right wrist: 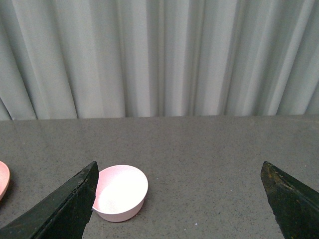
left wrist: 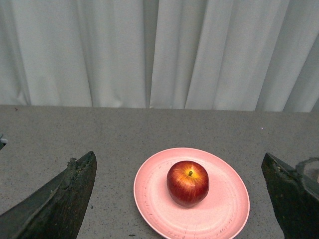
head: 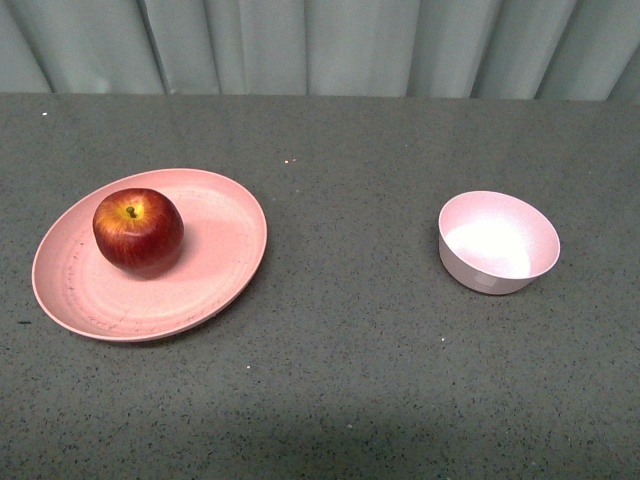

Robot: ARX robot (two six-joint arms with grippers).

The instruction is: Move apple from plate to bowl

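Shows apple point(left wrist: 188, 183) on plate point(left wrist: 225, 211), ahead of L gripper point(left wrist: 178, 162), centred btwn its wide-apart jaws, not touched. Shows bowl point(right wrist: 122, 191) ahead of R gripper point(right wrist: 179, 167), jaws also wide apart, nr one jaw.

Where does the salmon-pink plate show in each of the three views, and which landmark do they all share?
Front view: the plate lies left of centre on the table, holding the apple.
Left wrist view: it sits between the left gripper's spread fingers.
Right wrist view: only a sliver at the frame edge, apart from the bowl.
Shared landmark: the pleated grey curtain behind.
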